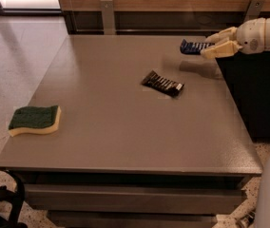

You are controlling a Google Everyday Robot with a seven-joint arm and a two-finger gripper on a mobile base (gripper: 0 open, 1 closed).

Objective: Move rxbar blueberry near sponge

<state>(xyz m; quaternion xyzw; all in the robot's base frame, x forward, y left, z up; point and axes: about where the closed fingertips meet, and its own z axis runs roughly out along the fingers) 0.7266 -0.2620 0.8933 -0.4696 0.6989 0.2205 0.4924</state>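
Note:
The rxbar blueberry (pixel 193 46), a flat dark blue bar with white stripes, is held above the table's far right part by my gripper (pixel 216 42). The cream fingers (pixel 220 51) are shut on its right end, and its shadow lies on the table below. The sponge (pixel 35 119), green on top with a pale yellow body, lies near the table's front left corner, far from the bar and gripper.
A black wrapped bar (pixel 162 83) lies on the grey table (pixel 125 127) right of the middle, between gripper and sponge. A wooden wall with metal brackets runs along the back. A dark cabinet stands to the right of the table.

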